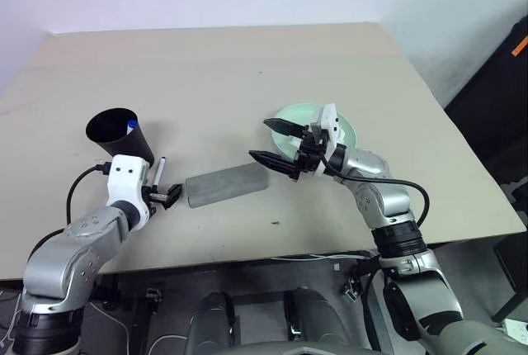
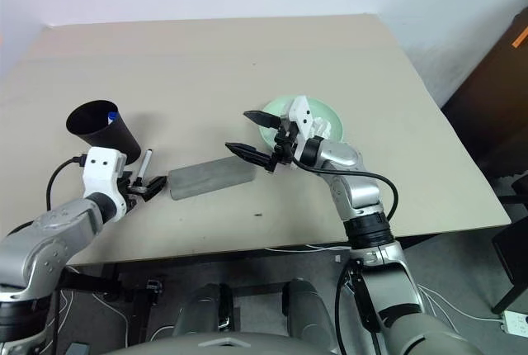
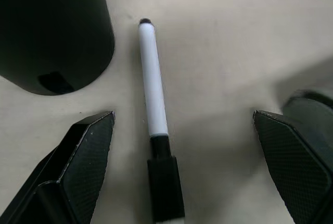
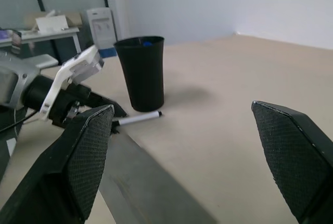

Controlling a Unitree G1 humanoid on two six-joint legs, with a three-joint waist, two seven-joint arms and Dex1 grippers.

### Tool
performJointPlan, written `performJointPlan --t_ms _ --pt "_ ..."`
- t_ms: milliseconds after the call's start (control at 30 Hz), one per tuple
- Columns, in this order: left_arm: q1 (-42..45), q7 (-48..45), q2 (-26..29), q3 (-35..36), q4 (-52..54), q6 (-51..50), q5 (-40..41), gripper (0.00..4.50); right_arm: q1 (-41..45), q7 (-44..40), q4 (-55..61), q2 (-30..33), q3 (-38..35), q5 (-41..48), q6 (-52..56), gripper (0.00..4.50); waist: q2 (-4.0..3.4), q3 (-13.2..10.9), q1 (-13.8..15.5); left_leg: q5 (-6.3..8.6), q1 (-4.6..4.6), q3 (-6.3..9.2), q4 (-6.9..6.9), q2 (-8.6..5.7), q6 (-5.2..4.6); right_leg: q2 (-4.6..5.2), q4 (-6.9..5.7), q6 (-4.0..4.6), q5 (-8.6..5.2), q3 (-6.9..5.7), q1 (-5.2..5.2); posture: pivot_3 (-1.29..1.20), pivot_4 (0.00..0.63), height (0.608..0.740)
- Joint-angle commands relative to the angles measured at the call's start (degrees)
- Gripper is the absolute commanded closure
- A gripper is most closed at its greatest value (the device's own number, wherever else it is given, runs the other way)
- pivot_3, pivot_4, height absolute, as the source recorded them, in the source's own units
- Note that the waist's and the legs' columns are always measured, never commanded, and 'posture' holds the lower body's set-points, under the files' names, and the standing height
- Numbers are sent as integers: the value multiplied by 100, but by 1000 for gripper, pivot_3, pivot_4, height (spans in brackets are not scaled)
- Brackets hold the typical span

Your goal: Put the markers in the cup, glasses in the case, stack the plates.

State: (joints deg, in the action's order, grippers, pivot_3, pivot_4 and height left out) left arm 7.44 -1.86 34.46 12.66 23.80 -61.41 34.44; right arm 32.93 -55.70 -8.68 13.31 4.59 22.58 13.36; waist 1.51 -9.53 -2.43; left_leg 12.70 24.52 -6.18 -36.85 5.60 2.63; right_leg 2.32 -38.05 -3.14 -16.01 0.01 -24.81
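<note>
Left pincer: the left gripper is spread wide, one black ribbed finger on each side of the black-capped marker, nothing pinched yet.
Right pincer: the right gripper is also spread and empty, held above the table between the case and the plates.
Marker on the table: it lies flat just beside the foot of the cup, near the end of the case; slim, round, glossy white barrel with a black cap.
Marker in the cup: a blue cap peeks up inside the rim, so by my reading one marker is already stowed.
Cup: matte black plastic, tapered, wider at the mouth, standing upright.
Case: grey, felt-like, a soft rectangular block, lying shut as far as I can tell; whether the glasses are inside cannot be told.
Plates: a pale mint green plate, round and shallow, partly behind the right arm; whether the blue one sits under it cannot be told.
Table: smooth, matte, beige top.
Done, as judged: one marker in.
Left, as judged: the black-capped marker to lift into the cup; glasses and plates unconfirmed.
</note>
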Motion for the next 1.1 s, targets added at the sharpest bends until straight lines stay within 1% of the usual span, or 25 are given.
performJointPlan --t_ms 33,67,167,333,400,500,533,667,767,867,933,967,1033,1100 --pt "259 283 -107 224 75 -705 -73 36 -50 124 284 25 -52 -24 -136 0 0 0 -1 0 -1 0 -1 0 0 -1 0 -2 1 0 2 0 150 726" --pt "367 353 -184 299 79 -927 -68 36 -74 149 295 27 -57 -29 -154 0 0 0 -3 0 -2 0 -1 0 0 -1 0 -4 2 0 3 0 150 726" --pt "567 369 -248 394 93 -1377 -83 630 -117 206 313 33 -62 -49 -193 0 0 0 -7 0 -3 1 -5 -1 0 -2 -2 -8 4 0 5 0 150 726" --pt "769 327 -280 488 23 -1776 -199 2272 -92 292 241 37 -71 -112 -303 0 0 0 -3 0 -4 2 -6 -1 0 -3 -2 -9 4 0 6 0 150 726" --pt "790 273 -291 507 28 -1855 -243 3078 -86 304 233 45 -70 -114 -313 0 0 0 0 0 -4 2 -6 -1 0 -3 -2 -9 4 -1 6 0 150 726" --pt "818 213 -323 542 3 -1918 -308 4097 -36 336 125 62 -71 -195 -410 0 0 0 0 0 -4 3 -6 -1 0 -3 -2 -9 4 0 7 0 150 726" --pt "824 164 -325 536 2 -1905 -311 4313 -9 347 81 67 -75 -214 -433 0 0 0 -1 0 -5 3 -7 -1 0 -3 -2 -9 4 -1 7 0 150 726" --pt "804 -357 -312 535 119 -1690 -122 4322 49 374 6 64 -83 -234 -478 0 0 0 1 0 -4 2 -8 -2 0 -1 -2 -8 4 -1 8 0 150 726" --pt "709 -836 -168 613 280 -1621 64 4322 59 384 11 59 -83 -220 -481 0 0 0 10 0 -3 2 -7 -3 0 1 -1 -8 4 -1 8 0 150 726" --pt "509 -1425 4 599 425 -597 -36 4322 42 377 59 65 -125 -151 -446 0 1 -1 4 0 -2 2 -6 -4 0 7 0 -6 3 0 7 0 150 726" --pt "433 -1663 58 644 451 -275 -14 4322 33 364 79 78 -144 -123 -424 0 2 -1 3 0 -2 3 -6 -2 1 13 0 8 -5 0 6 0 150 726" --pt "377 -1922 83 698 511 2 64 4322 25 340 112 90 -163 -71 -365 0 1 -1 3 0 -2 3 -6 -2 1 14 -1 11 -6 0 6 0 150 726" --pt "324 -2512 -4 862 582 855 199 4322 17 343 171 129 -181 15 -144 0 2 -1 3 1 -2 2 -6 -2 1 15 0 12 -6 0 6 0 150 726" --pt "360 -2734 -80 935 517 1604 59 4322 10 330 221 158 -187 99 30 0 1 -1 5 1 -1 2 -5 -1 1 20 2 13 -7 0 6 0 150 726"
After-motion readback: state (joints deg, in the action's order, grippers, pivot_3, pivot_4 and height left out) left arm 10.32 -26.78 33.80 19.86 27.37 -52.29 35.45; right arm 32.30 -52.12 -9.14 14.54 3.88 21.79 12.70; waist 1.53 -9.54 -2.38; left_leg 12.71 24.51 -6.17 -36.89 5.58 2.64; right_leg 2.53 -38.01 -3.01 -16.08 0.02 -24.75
